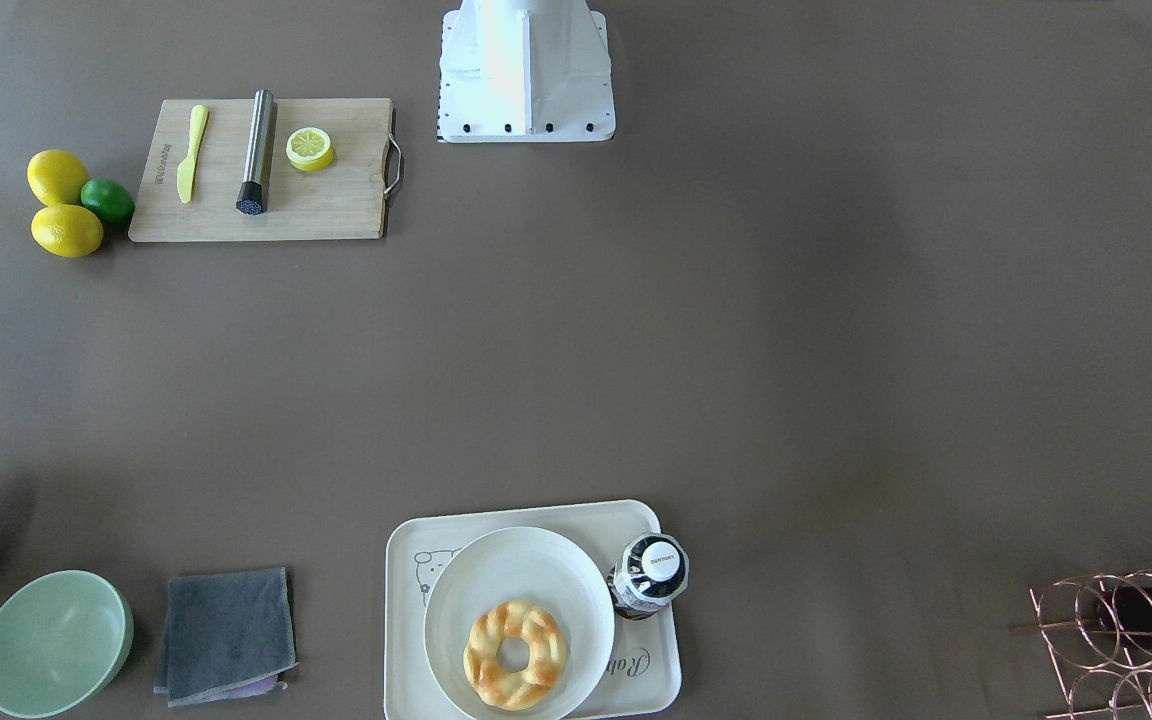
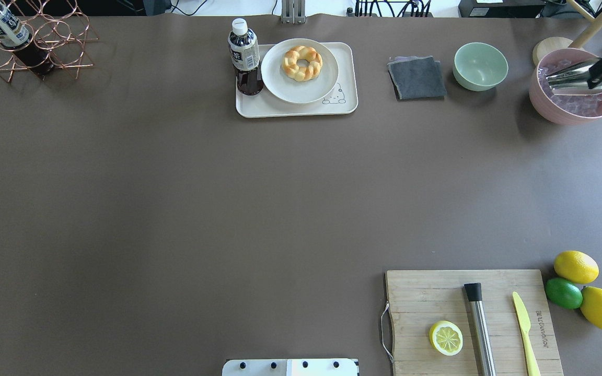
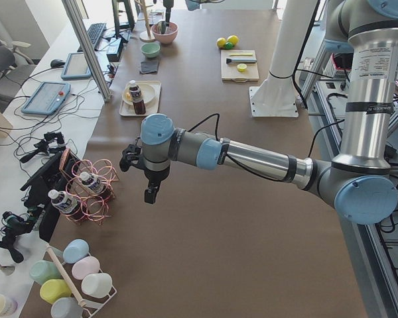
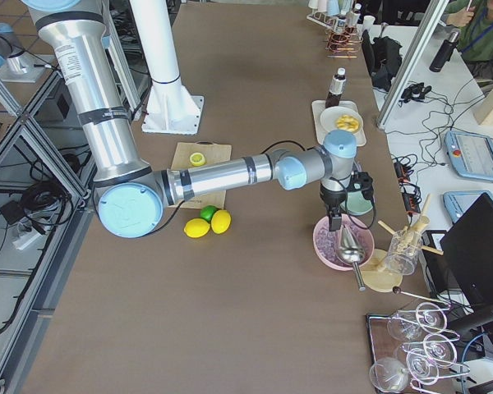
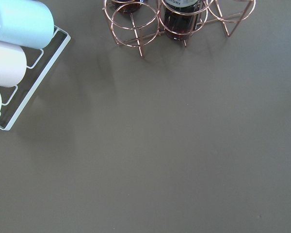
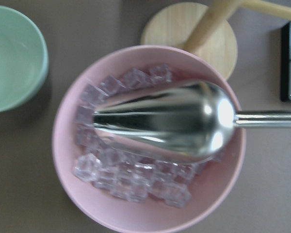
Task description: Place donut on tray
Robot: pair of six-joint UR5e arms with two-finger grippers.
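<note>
Donut: the donut (image 1: 515, 655) is seen lying flat in a round white bowl (image 1: 496, 570), off centre, toward the rim farther from the robot; nothing is touching it.
Tray: the tray (image 1: 404, 650) is set at the far edge of the desk (image 2: 175, 209), across from the robot's base; the white bowl is carried on it, so the donut is on the tray only by way of the bowl.
Bottle: a dark bottle (image 1: 648, 575) with a white cap is stood upright on the tray's end at the robot's left, just beside the bowl.
Left fingers: the left fingers (image 3: 150, 192) are pointed down over bare desk, near a copper wire rack (image 3: 96, 192) and well apart from the tray; whether they are spread or pressed together cannot be told.
Right fingers: the right fingers (image 4: 334, 217) are held above a pink bowl (image 6: 87, 194) of ice cubes, in which a metal scoop (image 6: 169, 121) is laid; their state cannot be told either.
Far edge: a grey cloth (image 2: 417, 77) and a green bowl (image 2: 481, 66) are placed between the tray and the pink bowl.
Near corner: a cutting board (image 2: 426, 292) carries a lemon half-slice (image 2: 446, 338), a metal rod (image 2: 480, 329) and a yellow knife (image 2: 524, 326); two lemons (image 2: 576, 267) and a lime (image 2: 564, 293) lie beside it.
</note>
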